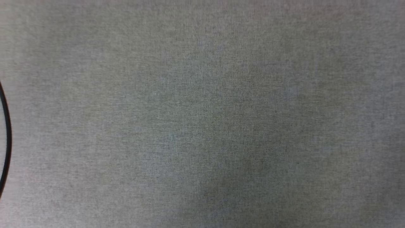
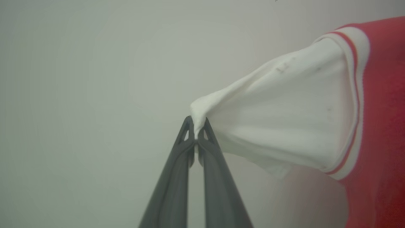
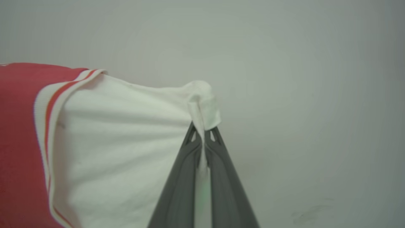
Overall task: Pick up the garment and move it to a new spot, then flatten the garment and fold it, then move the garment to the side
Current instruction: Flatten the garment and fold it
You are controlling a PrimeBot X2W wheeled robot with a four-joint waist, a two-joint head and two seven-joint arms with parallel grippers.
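The garment (image 2: 291,110) is a red jersey with white sleeves and red-and-white striped trim. In the left wrist view my left gripper (image 2: 196,125) is shut on the tip of one white sleeve, which stretches away to the right toward the red body (image 2: 383,95). My right gripper (image 3: 202,131) is shut on the edge of the other white sleeve of the garment (image 3: 126,139), with the cloth pulled taut to the left toward the red body (image 3: 19,133). The lettering is hidden.
The head view looks down on a plain grey fabric-textured surface (image 1: 202,114). A thin black cable (image 1: 7,136) curves along its left edge. Behind the sleeves in both wrist views there is a plain pale background.
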